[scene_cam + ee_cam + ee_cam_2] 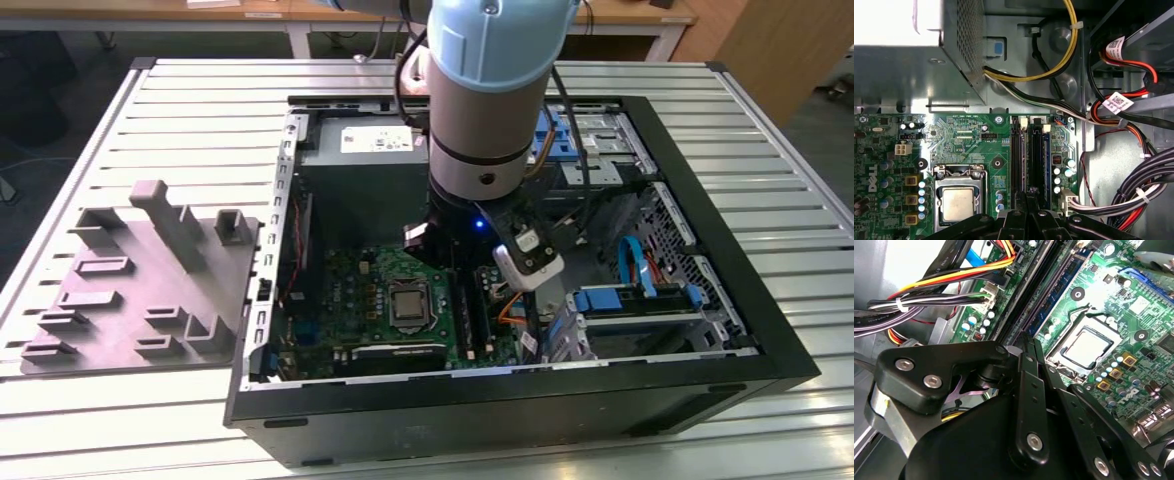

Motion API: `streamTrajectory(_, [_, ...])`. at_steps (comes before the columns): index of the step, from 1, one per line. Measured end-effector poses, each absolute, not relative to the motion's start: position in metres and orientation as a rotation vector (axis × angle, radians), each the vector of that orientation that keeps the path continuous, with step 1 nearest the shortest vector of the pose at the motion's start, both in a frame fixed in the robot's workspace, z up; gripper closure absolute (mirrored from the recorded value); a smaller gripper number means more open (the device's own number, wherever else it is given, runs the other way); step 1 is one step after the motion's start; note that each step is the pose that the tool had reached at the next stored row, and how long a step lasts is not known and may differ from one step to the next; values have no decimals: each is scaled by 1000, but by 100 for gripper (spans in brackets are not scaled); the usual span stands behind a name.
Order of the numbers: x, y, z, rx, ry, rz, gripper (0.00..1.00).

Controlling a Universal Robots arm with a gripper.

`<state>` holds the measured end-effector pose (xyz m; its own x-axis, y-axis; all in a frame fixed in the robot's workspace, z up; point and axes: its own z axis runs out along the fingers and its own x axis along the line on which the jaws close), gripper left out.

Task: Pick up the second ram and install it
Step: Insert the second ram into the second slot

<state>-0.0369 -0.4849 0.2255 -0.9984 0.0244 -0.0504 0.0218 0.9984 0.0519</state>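
Arm hung down into the open PC case (754, 300) on the desk (134, 130). Its jaws were together, nothing seen btw. them, tips just over the slot rows. Blue ram stick (1039, 160) sat in a slot beside a black slot (1016, 155). CPU (958, 204) lay on one side, cable bundle (1149, 185) on the other, so little free room.

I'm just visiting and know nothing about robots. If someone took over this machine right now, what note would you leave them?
Pincer: low inside the computer case, just above the black memory slots; whether it holds anything is unclear.
Ram: what looks like a blue ram stick stands in a slot next to them.
Done: pincer is at the slots.
Left: full seating of the second ram cannot be confirmed.
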Motion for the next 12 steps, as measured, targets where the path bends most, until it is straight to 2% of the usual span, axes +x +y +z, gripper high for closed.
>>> streamTrajectory(12, [-37,-485,224,36,3089,79,88])
